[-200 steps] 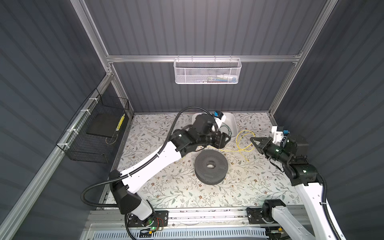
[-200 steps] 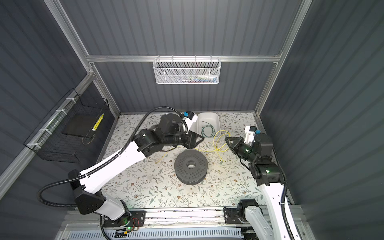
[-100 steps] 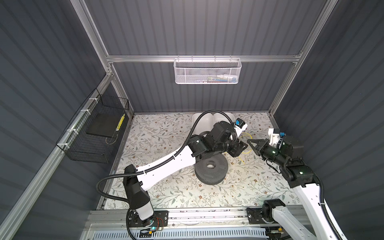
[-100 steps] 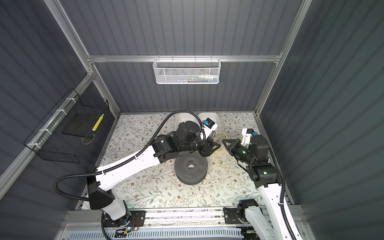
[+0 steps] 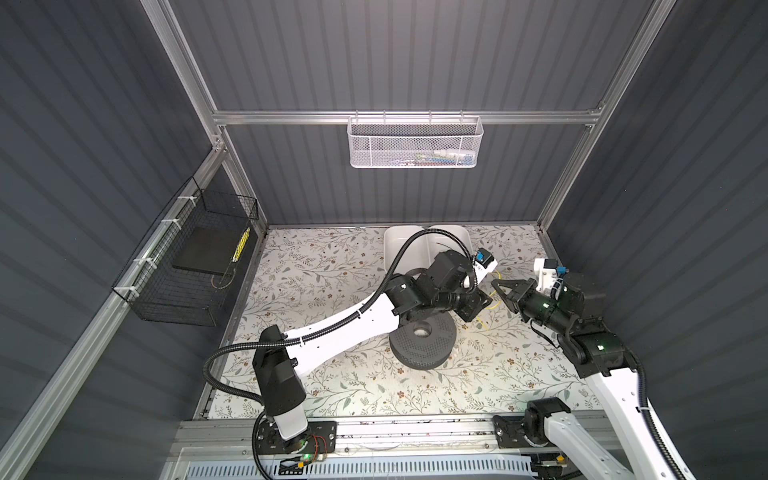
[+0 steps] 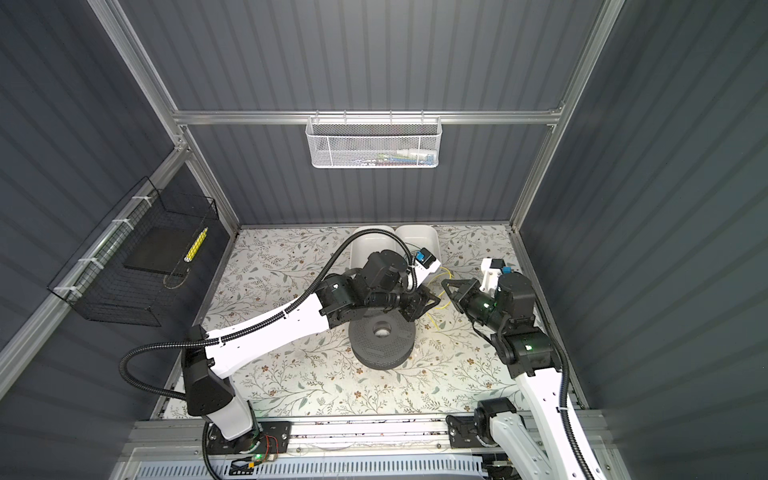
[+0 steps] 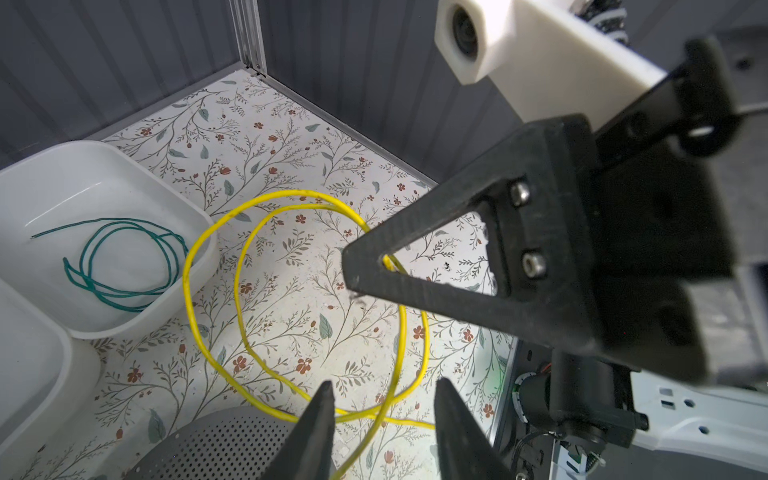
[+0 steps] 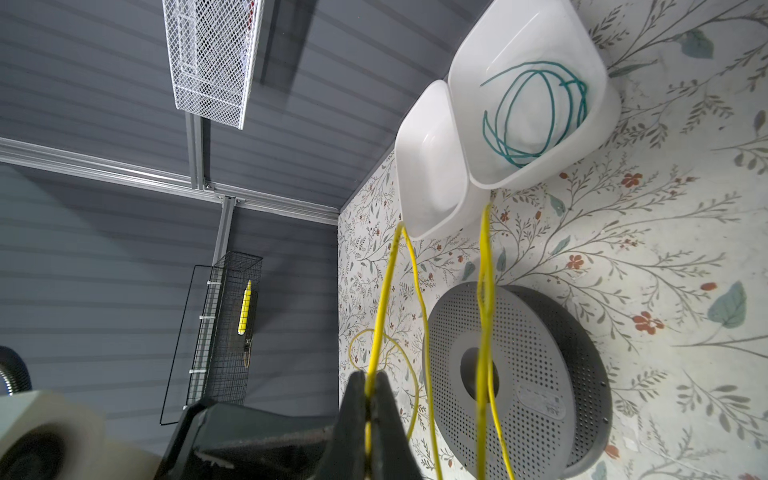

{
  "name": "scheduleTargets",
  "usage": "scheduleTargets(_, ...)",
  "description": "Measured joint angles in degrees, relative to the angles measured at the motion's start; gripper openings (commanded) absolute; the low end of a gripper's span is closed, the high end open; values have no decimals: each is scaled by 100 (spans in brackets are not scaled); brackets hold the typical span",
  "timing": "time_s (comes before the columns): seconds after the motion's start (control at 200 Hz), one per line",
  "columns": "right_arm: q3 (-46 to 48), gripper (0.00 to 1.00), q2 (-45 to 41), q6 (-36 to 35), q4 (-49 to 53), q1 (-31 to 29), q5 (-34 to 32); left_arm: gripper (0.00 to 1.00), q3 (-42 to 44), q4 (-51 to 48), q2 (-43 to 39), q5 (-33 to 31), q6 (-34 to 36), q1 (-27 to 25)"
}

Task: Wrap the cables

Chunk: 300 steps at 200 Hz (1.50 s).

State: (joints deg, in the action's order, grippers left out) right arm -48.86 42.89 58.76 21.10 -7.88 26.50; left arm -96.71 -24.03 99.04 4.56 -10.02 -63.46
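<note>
No text, brand or number can be read. The grey perforated disc [image 8: 540,332], at six o'clock from the white trays [image 5: 397,245] in both top views, carries a pale label [image 8: 541,402]; its print is too blurred.

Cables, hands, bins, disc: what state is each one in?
yellow cable: loose loops, unwrapped
green cable: coiled, lying in a white bin
right hand: shut on yellow cable
left hand: open around yellow strands, not gripping
second bin: empty
disc: flat, nothing wound on it
</note>
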Motion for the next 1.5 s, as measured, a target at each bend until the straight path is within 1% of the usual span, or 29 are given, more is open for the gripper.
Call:
scheduleTargets(0.07, 0, 0, 0, 26, -13, -26, 0, 34, 46, 26, 0, 15, 42, -26)
scheduleTargets(0.16, 2, 0, 0, 42, -13, -57, -2, 22, 52, 63, 55, 11, 83, -37)
scheduleTargets(0.245, 2, 0, 0, 42, -11, -76, 0, 7, 52, 74, 144, -39, 179, -55)
scheduleTargets(0.345, 46, 0, 4, 52, -11, -94, -37, 0, 105, 146, 184, -79, 216, -83)
scheduleTargets(0.535, 87, 0, -9, 70, 15, -109, -81, 0, 358, 435, 122, -179, 216, -101)
scheduleTargets(0.565, 87, 6, -9, 81, 4, -114, -81, 0, 402, 481, 96, -192, 216, -101)
scheduleTargets(0.615, 87, 21, -9, 94, -11, -125, -68, 0, 492, 566, 31, -214, 216, -101)
scheduleTargets(0.69, 52, 34, -9, 74, 7, -140, -57, 0, 654, 649, -90, -249, 225, -101)
scheduleTargets(0.74, -28, 40, -7, 87, 70, -140, -81, 0, 763, 684, -179, -297, 243, -101)
scheduleTargets(0.82, -328, 45, -20, 2, 273, -131, -149, 0, 870, 702, -297, -365, 282, -101)
scheduleTargets(0.975, -1014, 47, -173, -90, 564, -35, -297, 0, 938, 734, -551, -398, 356, -22)
scheduleTargets(1.065, -1180, 47, -302, -92, 656, 101, -350, 0, 992, 787, -726, -350, 365, 48)
scheduleTargets(1.175, -1161, 47, -317, -66, 726, 238, -310, 0, 1147, 905, -994, -299, 363, 190)
scheduleTargets(1.306, -874, 47, -190, 24, 662, 269, -15, 0, 1187, 1003, -1180, -286, 363, 304)
scheduleTargets(1.501, -568, 47, 70, 175, 463, 92, 372, 0, 1200, 1034, -1215, -223, 361, 339)
